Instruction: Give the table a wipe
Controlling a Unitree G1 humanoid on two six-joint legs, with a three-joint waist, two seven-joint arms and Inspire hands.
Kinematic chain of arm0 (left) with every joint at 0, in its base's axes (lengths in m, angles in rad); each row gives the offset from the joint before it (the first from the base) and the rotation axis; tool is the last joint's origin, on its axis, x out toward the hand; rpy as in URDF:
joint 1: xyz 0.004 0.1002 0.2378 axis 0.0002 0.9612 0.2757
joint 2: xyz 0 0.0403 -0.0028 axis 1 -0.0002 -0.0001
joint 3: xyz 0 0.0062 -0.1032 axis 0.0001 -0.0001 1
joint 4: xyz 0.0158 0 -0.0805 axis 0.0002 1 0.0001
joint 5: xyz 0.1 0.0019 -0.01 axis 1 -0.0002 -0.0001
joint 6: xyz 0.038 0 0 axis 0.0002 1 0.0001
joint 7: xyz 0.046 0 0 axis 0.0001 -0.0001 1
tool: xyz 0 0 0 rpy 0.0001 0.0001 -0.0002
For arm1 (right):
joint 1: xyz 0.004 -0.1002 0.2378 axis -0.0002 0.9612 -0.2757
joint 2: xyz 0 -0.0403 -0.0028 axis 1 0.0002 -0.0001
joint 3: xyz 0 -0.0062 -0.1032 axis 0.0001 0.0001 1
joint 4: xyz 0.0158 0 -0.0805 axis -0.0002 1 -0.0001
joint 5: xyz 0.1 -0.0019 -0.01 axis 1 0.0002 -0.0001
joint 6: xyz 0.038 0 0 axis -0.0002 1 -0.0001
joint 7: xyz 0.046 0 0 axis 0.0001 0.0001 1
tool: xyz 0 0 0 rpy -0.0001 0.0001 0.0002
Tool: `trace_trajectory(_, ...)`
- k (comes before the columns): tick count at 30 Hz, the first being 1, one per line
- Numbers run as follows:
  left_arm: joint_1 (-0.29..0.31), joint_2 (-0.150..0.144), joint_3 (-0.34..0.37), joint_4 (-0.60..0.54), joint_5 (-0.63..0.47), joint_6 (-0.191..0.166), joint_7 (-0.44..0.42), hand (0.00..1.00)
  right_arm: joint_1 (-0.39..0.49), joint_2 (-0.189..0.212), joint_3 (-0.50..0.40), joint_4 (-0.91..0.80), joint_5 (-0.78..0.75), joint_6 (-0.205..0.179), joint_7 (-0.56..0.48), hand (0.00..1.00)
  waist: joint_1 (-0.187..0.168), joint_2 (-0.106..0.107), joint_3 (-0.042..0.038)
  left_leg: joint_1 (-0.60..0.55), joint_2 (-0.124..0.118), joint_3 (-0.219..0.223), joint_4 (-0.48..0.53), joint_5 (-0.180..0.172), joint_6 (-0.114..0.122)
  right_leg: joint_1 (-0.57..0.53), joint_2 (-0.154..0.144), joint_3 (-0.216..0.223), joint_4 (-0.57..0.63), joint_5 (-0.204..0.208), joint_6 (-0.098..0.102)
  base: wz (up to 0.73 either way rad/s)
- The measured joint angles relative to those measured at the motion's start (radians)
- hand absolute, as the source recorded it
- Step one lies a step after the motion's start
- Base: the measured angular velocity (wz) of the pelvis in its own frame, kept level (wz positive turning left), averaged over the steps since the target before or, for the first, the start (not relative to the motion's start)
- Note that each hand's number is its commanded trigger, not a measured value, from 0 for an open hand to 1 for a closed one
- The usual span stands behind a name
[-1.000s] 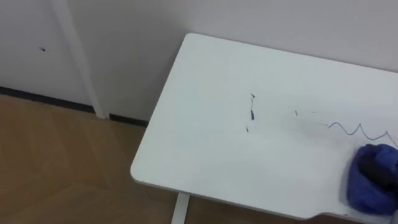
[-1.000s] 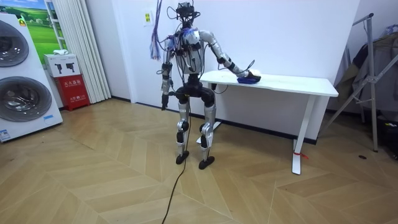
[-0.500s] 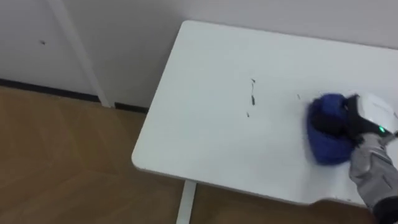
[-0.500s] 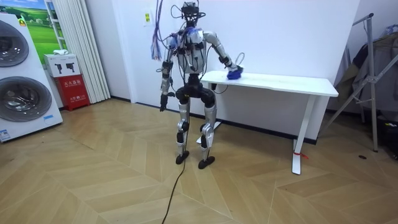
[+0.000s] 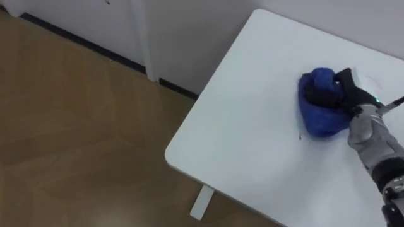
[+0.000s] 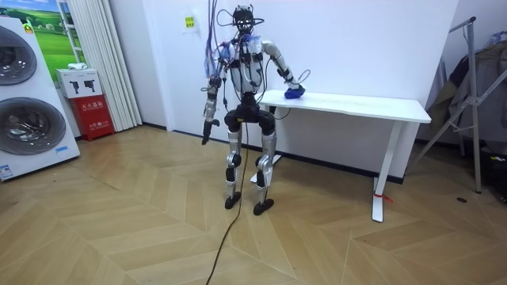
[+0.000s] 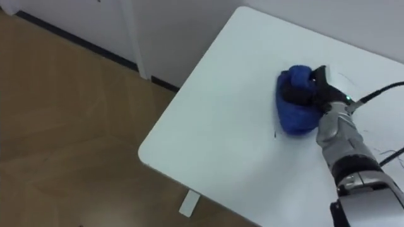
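A white table (image 5: 240, 145) stands against the wall, and I see its left end and near corner. On it lies a bunched blue cloth (image 5: 319, 116) with my right hand (image 5: 346, 93) on top, dark fingers curled into the fabric. A tiny dark ink mark (image 5: 300, 135) shows just beside the cloth's near edge. In the room view I stand at the table's (image 6: 372, 104) left end, my right arm stretched out to the cloth (image 6: 293, 93). My left hand (image 6: 204, 136) hangs beside my hip, away from the table.
Wooden floor lies left of the table, with a white wall and dark baseboard behind. A table leg (image 5: 202, 203) shows under the near edge. Washing machines (image 6: 28, 111), a red box (image 6: 93, 115) and a metal rack (image 6: 471, 95) stand further off.
My right hand has swept the blue cloth leftward along the table, over the ink marks, which no longer show apart from one speck and some faint lines beside my forearm. The eye view has swung left and down.
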Motion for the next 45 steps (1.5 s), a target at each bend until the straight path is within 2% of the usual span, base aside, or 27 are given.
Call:
trace_trajectory(4, -0.01, 0.014, 0.0, 0.002, -0.011, 0.0, 0.014, 0.0, 0.079, -0.021, -0.081, 0.006, 0.057, -0.021, -0.02, 1.0, -0.047, 0.0, -0.0012, 0.0, 0.001, 0.03, 0.001, 0.0, 0.0, -0.002, 0.0, 0.019, -0.001, 0.0, 0.0, -0.08)
trace_trajectory(6, -0.01, 0.025, 0.003, 0.006, -0.011, -0.007, 0.021, 0.0, 0.136, -0.029, -0.148, 0.006, 0.071, -0.031, -0.044, 1.0, -0.079, 0.003, -0.0084, 0.002, 0.002, 0.046, 0.001, 0.0, 0.0, 0.002, 0.0, 0.02, -0.002, 0.0, 0.001, -0.12)
trace_trajectory(9, -0.003, 0.019, 0.034, 0.004, -0.029, -0.007, 0.028, 0.0, 0.221, -0.039, -0.218, 0.006, 0.114, -0.031, -0.069, 1.0, -0.101, 0.01, -0.0223, 0.02, 0.002, 0.06, 0.0, 0.0, 0.0, 0.013, 0.0, 0.023, -0.002, 0.001, 0.002, -0.17)
trace_trajectory(10, -0.001, 0.019, 0.034, 0.0, -0.029, -0.007, 0.034, 0.0, 0.238, -0.044, -0.227, 0.007, 0.117, -0.031, -0.073, 1.0, -0.103, 0.012, -0.0245, 0.024, 0.002, 0.061, 0.001, 0.0, 0.0, 0.017, 0.0, 0.022, -0.003, 0.001, 0.002, -0.09)
trace_trajectory(12, 0.003, 0.02, 0.039, -0.016, -0.029, -0.008, 0.055, 0.0, 0.29, -0.052, -0.242, 0.008, 0.134, -0.031, -0.085, 1.0, -0.13, 0.012, -0.0255, 0.036, 0.003, 0.064, 0.0, 0.0, 0.0, 0.035, 0.0, 0.024, -0.007, -0.001, 0.005, 0.07)
trace_trajectory(14, 0.001, 0.021, 0.056, -0.029, -0.032, -0.012, 0.062, 0.0, 0.325, -0.05, -0.265, 0.01, 0.14, -0.03, -0.094, 1.0, -0.136, 0.004, -0.0302, 0.036, 0.004, 0.068, 0.0, 0.0, 0.0, 0.039, 0.003, 0.025, -0.016, -0.002, 0.007, 0.0)
trace_trajectory(17, 0.001, 0.019, 0.061, -0.037, -0.049, -0.017, 0.064, 0.0, 0.347, -0.049, -0.266, 0.011, 0.139, -0.016, -0.118, 1.0, -0.136, 0.0, -0.0293, 0.038, 0.008, 0.08, 0.0, 0.0, 0.0, 0.038, 0.007, 0.039, -0.017, -0.003, 0.008, -0.1)
trace_trajectory(19, 0.007, 0.018, 0.057, -0.037, -0.049, -0.017, 0.064, 0.0, 0.346, -0.042, -0.266, 0.0, 0.123, -0.002, -0.128, 1.0, -0.13, 0.004, -0.0255, 0.045, 0.01, 0.089, -0.003, -0.003, 0.003, 0.038, 0.01, 0.048, -0.018, -0.003, 0.008, -0.18)
trace_trajectory(20, 0.013, 0.016, 0.048, -0.037, -0.05, -0.018, 0.063, 0.0, 0.347, -0.042, -0.264, -0.01, 0.107, 0.007, -0.13, 1.0, -0.129, 0.01, -0.0208, 0.053, 0.01, 0.093, -0.012, -0.003, 0.003, 0.044, 0.01, 0.05, -0.015, -0.003, 0.007, -0.11)
trace_trajectory(22, 0.023, 0.011, 0.048, -0.036, -0.049, -0.02, 0.063, 0.0, 0.346, -0.042, -0.253, -0.027, 0.075, 0.031, -0.134, 1.0, -0.125, 0.015, -0.0184, 0.056, 0.01, 0.094, -0.009, -0.004, 0.003, 0.05, 0.009, 0.051, -0.013, -0.004, 0.005, -0.07)
trace_trajectory(23, 0.018, 0.01, 0.047, -0.036, -0.05, -0.019, 0.062, 0.0, 0.34, -0.041, -0.223, -0.056, 0.061, 0.067, -0.14, 1.0, -0.116, 0.016, -0.0165, 0.058, 0.011, 0.097, -0.009, -0.002, 0.002, 0.046, 0.011, 0.064, -0.013, -0.006, 0.003, -0.13)
trace_trajectory(24, 0.02, 0.009, 0.046, -0.031, -0.049, -0.019, 0.062, 0.0, 0.332, -0.038, -0.214, -0.067, 0.037, 0.082, -0.143, 1.0, -0.107, 0.017, -0.0152, 0.06, 0.013, 0.105, -0.009, -0.002, 0.001, 0.04, 0.013, 0.079, -0.011, -0.007, 0.001, -0.44)
trace_trajectory(25, 0.024, 0.006, 0.038, -0.021, -0.05, -0.019, 0.061, 0.0, 0.306, -0.034, -0.182, -0.093, -0.012, 0.108, -0.142, 1.0, -0.079, 0.015, -0.0147, 0.066, 0.021, 0.132, -0.01, -0.001, 0.0, 0.028, 0.018, 0.102, 0.0, -0.006, 0.0, -0.66)
trace_trajectory(26, 0.026, 0.004, 0.027, -0.014, -0.048, -0.016, 0.055, 0.0, 0.274, -0.03, -0.119, -0.136, -0.05, 0.133, -0.131, 1.0, -0.061, 0.021, -0.0106, 0.064, 0.025, 0.141, -0.006, 0.0, -0.002, 0.016, 0.02, 0.106, 0.007, 0.0, -0.009, -0.62)
trace_trajectory(27, 0.022, 0.0, 0.016, -0.009, -0.048, -0.011, 0.053, 0.0, 0.234, -0.021, -0.042, -0.183, -0.096, 0.149, -0.115, 1.0, -0.06, 0.024, -0.0096, 0.05, 0.028, 0.142, 0.002, 0.002, -0.003, 0.006, 0.024, 0.108, 0.009, 0.009, -0.016, -0.31)
trace_trajectory(28, 0.019, -0.001, 0.01, -0.007, -0.048, -0.01, 0.051, 0.0, 0.21, -0.014, -0.007, -0.207, -0.127, 0.154, -0.106, 1.0, -0.058, 0.025, -0.0092, 0.043, 0.03, 0.143, 0.007, 0.002, -0.004, -0.004, 0.024, 0.11, 0.016, 0.011, -0.019, -0.1)
trace_trajectory(29, 0.011, -0.007, 0.01, 0.009, -0.048, -0.01, 0.044, 0.0, 0.152, 0.006, 0.056, -0.242, -0.193, 0.151, -0.088, 1.0, -0.044, 0.025, -0.0084, 0.034, 0.032, 0.147, 0.008, 0.006, -0.008, -0.024, 0.026, 0.116, 0.028, 0.011, -0.022, -0.13)
trace_trajectory(30, -0.007, -0.016, 0.01, 0.013, -0.049, -0.01, 0.04, 0.0, 0.095, 0.017, 0.111, -0.256, -0.226, 0.134, -0.069, 1.0, -0.014, 0.024, -0.0058, 0.032, 0.033, 0.152, 0.006, 0.012, -0.01, -0.038, 0.028, 0.125, 0.036, 0.01, -0.024, -0.07)
trace_trajectory(31, -0.015, -0.021, 0.01, 0.012, -0.049, -0.01, 0.039, 0.0, 0.07, 0.02, 0.128, -0.256, -0.231, 0.127, -0.061, 1.0, -0.011, 0.024, -0.002, 0.031, 0.033, 0.15, 0.006, 0.012, -0.011, -0.038, 0.029, 0.125, 0.035, 0.01, -0.025, 0.06)
trace_trajectory(33, -0.017, -0.03, 0.009, 0.006, -0.049, -0.006, 0.032, 0.0, 0.006, 0.043, 0.144, -0.252, -0.235, 0.109, -0.037, 1.0, 0.041, 0.025, -0.0004, 0.03, 0.036, 0.138, 0.004, 0.013, -0.013, -0.033, 0.03, 0.106, 0.023, 0.007, -0.027, 0.27)
trace_trajectory(35, -0.001, -0.027, 0.001, 0.005, -0.048, 0.0, 0.032, 0.0, -0.005, 0.049, 0.144, -0.247, -0.233, 0.095, -0.035, 1.0, 0.046, 0.023, -0.001, 0.029, 0.031, 0.107, 0.0, 0.013, -0.013, -0.012, 0.027, 0.078, 0.006, 0.004, -0.022, 0.5)
trace_trajectory(37, 0.022, -0.026, -0.011, 0.002, -0.048, 0.005, 0.032, 0.0, 0.01, 0.048, 0.133, -0.247, -0.233, 0.087, -0.036, 1.0, 0.042, 0.023, -0.0013, 0.029, 0.024, 0.093, 0.001, 0.012, -0.012, -0.001, 0.021, 0.061, 0.002, -0.002, -0.014, 0.44)
trace_trajectory(38, 0.036, -0.025, -0.01, 0.0, -0.049, 0.018, 0.032, 0.0, 0.045, 0.043, 0.12, -0.24, -0.233, 0.085, -0.041, 1.0, 0.034, 0.019, -0.0024, 0.029, 0.019, 0.089, 0.001, 0.012, -0.011, 0.011, 0.015, 0.044, 0.002, -0.007, -0.006, 0.48)
trace_trajectory(40, 0.045, -0.021, -0.01, -0.004, -0.046, 0.025, 0.032, 0.0, 0.119, 0.043, 0.094, -0.197, -0.2, 0.066, -0.051, 1.0, 0.013, 0.016, -0.0037, 0.036, 0.015, 0.096, 0.002, 0.012, -0.011, 0.028, 0.009, 0.048, 0.005, -0.009, -0.002, 0.47)
trace_trajectory(42, 0.046, -0.019, -0.004, -0.003, -0.035, 0.02, 0.032, 0.0, 0.213, 0.047, 0.002, -0.203, -0.156, 0.004, -0.081, 1.0, -0.022, 0.011, -0.0054, 0.048, 0.007, 0.101, 0.001, 0.012, -0.011, 0.042, -0.001, 0.047, 0.006, -0.013, 0.004, 0.16)
trace_trajectory(44, 0.048, -0.017, 0.03, -0.002, -0.018, 0.009, 0.031, 0.0, 0.274, 0.048, -0.081, -0.202, -0.154, -0.018, -0.089, 1.0, -0.046, 0.003, -0.0068, 0.06, 0.003, 0.109, 0.0, 0.011, -0.009, 0.057, -0.006, 0.046, 0.0, -0.013, 0.005, -0.03)
trace_trajectory(45, 0.049, -0.014, 0.056, -0.005, -0.014, -0.006, 0.031, 0.0, 0.32, 0.048, -0.127, -0.2, -0.154, -0.025, -0.096, 1.0, -0.063, -0.003, -0.0107, 0.07, 0.002, 0.117, 0.0, 0.009, -0.006, 0.066, -0.008, 0.048, 0.002, -0.013, 0.005, -0.06)
